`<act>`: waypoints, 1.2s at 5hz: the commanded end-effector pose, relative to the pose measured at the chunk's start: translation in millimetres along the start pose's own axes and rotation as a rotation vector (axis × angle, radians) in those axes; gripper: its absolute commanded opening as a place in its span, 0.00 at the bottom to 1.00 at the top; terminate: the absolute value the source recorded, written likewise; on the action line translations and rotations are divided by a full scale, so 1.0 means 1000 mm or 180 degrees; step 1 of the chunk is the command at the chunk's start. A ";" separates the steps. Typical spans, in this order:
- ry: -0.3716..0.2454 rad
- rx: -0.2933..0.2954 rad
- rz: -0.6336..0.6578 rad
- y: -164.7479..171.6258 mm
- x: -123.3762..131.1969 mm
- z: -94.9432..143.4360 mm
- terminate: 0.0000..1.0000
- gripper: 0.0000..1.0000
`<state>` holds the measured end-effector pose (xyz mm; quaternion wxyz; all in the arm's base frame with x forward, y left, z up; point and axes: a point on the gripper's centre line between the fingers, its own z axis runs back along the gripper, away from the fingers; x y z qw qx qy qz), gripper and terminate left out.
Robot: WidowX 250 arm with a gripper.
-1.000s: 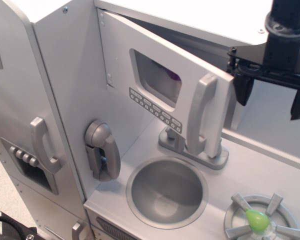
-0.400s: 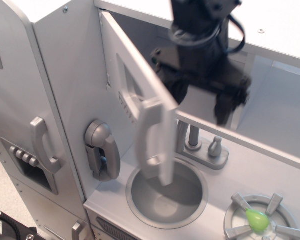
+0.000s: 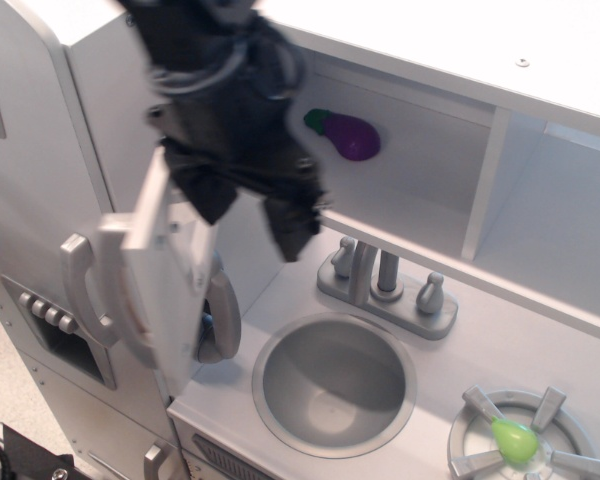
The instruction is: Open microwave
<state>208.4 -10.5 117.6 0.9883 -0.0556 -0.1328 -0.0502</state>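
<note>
The microwave door [image 3: 168, 285] stands swung wide open to the left, blurred by motion, with its long grey handle [image 3: 117, 300] facing the fridge. The microwave compartment [image 3: 420, 170] is open to view, and a purple toy eggplant [image 3: 347, 134] lies inside at the back left. My black gripper [image 3: 250, 218] hangs in front of the compartment's left end, just right of the door's inner face. Its fingers [image 3: 291, 232] are spread apart and hold nothing.
The tall grey fridge door [image 3: 25, 190], with a curved handle [image 3: 83, 290] and a dispenser, is at the left. A toy phone [image 3: 220, 318] sits behind the open door. Below are the round sink [image 3: 335, 385], the faucet [image 3: 385, 285] and a burner [image 3: 520, 440] with a green item.
The microwave door has swung from nearly shut to wide open on the left. My gripper has swept from the right side leftward along with the door. The eggplant inside has come into view.
</note>
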 end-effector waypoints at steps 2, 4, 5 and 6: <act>0.0000 0.0217 0.0455 0.029 0.024 0.049 0.00 1.00; 0.0034 -0.0041 0.0595 0.030 0.033 0.062 0.00 1.00; 0.0034 -0.0041 0.0595 0.030 0.033 0.062 0.00 1.00; 0.0034 -0.0041 0.0595 0.030 0.033 0.062 1.00 1.00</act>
